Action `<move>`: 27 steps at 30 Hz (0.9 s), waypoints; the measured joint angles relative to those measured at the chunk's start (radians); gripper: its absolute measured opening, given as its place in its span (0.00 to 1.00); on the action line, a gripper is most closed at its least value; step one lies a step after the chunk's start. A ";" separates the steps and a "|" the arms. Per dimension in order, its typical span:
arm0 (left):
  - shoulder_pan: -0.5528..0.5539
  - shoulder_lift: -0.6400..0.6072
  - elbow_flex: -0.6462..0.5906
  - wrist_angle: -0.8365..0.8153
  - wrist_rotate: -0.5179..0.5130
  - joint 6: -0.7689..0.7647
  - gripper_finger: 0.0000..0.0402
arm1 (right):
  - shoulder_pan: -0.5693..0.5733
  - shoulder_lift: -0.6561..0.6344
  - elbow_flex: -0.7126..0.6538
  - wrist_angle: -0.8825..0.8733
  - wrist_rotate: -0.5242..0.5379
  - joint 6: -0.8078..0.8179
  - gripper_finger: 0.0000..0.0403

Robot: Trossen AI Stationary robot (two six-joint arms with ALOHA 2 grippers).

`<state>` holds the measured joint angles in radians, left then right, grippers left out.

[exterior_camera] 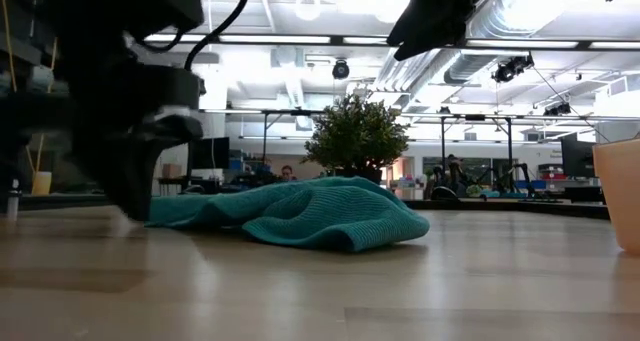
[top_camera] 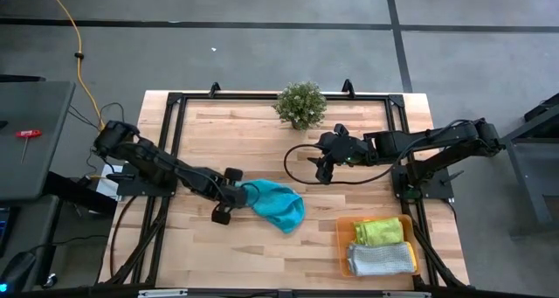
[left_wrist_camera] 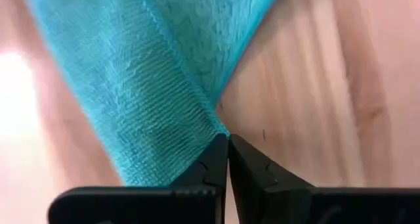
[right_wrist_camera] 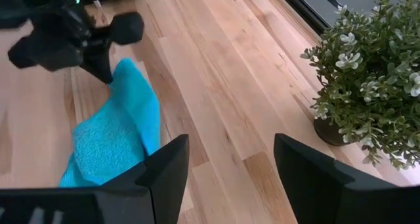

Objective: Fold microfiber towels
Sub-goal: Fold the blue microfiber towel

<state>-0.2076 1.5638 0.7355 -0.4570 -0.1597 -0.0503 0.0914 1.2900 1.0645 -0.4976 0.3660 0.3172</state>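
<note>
So the teal towel point(top_camera: 278, 205) sits crumpled just in front of the plant point(top_camera: 301, 104), toward the table's near edge. The left gripper point(top_camera: 234, 196) is pinched tight on the towel's edge, at what looks like a corner, though the wrist view is too close to be sure. It's soft, light and floppy, so it'll drape and drag rather than hold shape; corners are the place to grab. The right gripper point(top_camera: 325, 167) hovers with fingers spread, empty, right of the plant. The tray point(top_camera: 341, 242), further right and nearer than the plant, already holds a green towel point(top_camera: 381, 231) and a grey towel point(top_camera: 381, 259). Nothing really blocks the teal one.
</note>
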 joint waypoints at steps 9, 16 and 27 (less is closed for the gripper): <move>0.084 -0.168 0.125 -0.169 0.065 0.000 0.00 | 0.000 0.000 0.000 -0.001 0.000 -0.002 0.53; 0.210 -0.300 0.225 -0.221 0.073 -0.011 0.00 | -0.004 0.018 0.002 0.004 -0.108 0.048 0.53; 0.418 -0.404 0.298 -0.246 0.299 -0.149 0.00 | 0.010 0.292 0.001 0.059 -0.329 -0.035 0.53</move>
<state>0.2107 1.1601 1.0337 -0.7031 0.1396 -0.1991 0.1015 1.5817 1.0653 -0.4386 0.0375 0.2817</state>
